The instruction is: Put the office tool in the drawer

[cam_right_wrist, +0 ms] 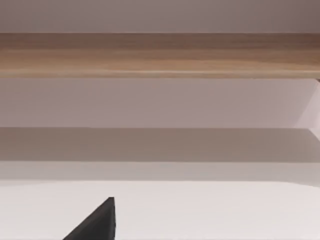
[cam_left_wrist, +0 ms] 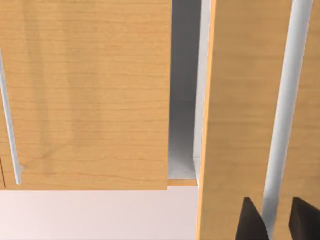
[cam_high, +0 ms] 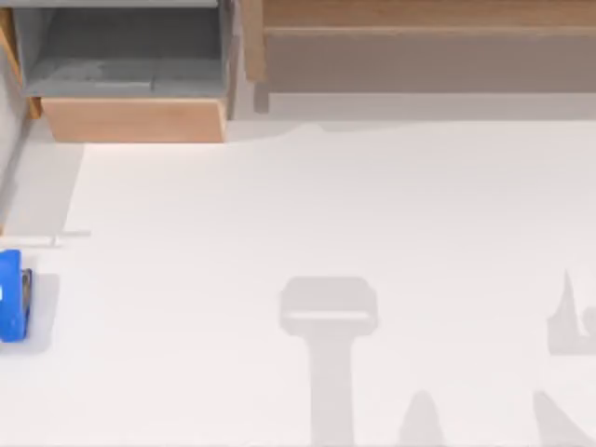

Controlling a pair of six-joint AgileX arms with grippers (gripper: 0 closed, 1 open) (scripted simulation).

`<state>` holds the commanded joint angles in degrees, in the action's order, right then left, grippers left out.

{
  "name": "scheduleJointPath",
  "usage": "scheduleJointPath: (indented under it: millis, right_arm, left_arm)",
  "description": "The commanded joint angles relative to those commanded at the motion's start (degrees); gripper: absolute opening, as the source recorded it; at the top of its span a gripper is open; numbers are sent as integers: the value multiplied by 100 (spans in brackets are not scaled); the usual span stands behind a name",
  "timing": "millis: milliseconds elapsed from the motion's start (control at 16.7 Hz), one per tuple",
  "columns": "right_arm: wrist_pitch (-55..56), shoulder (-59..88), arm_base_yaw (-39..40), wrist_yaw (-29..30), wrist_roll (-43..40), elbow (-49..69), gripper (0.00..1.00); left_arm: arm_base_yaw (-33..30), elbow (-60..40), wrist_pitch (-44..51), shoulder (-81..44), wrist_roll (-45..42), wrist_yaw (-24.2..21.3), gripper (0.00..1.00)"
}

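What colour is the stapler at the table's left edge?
Bright blue, with a thin grey edge; the stapler shows best in the top view.

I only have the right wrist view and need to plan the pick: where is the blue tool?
Observer: In the top view the tool lies on the table at its far left edge.
Operator: Is the drawer open?
Observer: Yes. The drawer stands open at the back left, its grey inside showing, with nothing blue in it.
Operator: Where is the left end effector?
Observer: In the left wrist view the left end effector is close to a wood panel with a pale bar.
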<state>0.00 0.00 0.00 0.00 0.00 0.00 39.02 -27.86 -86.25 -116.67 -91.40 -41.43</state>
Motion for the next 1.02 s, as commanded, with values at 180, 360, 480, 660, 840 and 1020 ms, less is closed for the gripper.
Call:
scheduleJointPath:
  millis: [180, 360, 480, 660, 840, 1020]
  right_arm:
    - [0, 0, 0, 0, 0, 0, 100]
    - [0, 0, 0, 0, 0, 0, 100]
    - [0, 0, 0, 0, 0, 0, 100]
    - [0, 0, 0, 0, 0, 0, 100]
    - [0, 0, 0, 0, 0, 0, 100]
    - [0, 0, 0, 0, 0, 0, 100]
  left_arm:
    - [0, 0, 0, 0, 0, 0, 68]
    - [0, 0, 0, 0, 0, 0, 90]
    - [0, 0, 0, 0, 0, 0, 100]
    - [0, 0, 0, 0, 0, 0, 100]
    - [0, 0, 0, 0, 0, 0, 100]
    - [7, 8, -11, 5, -2, -10, 100]
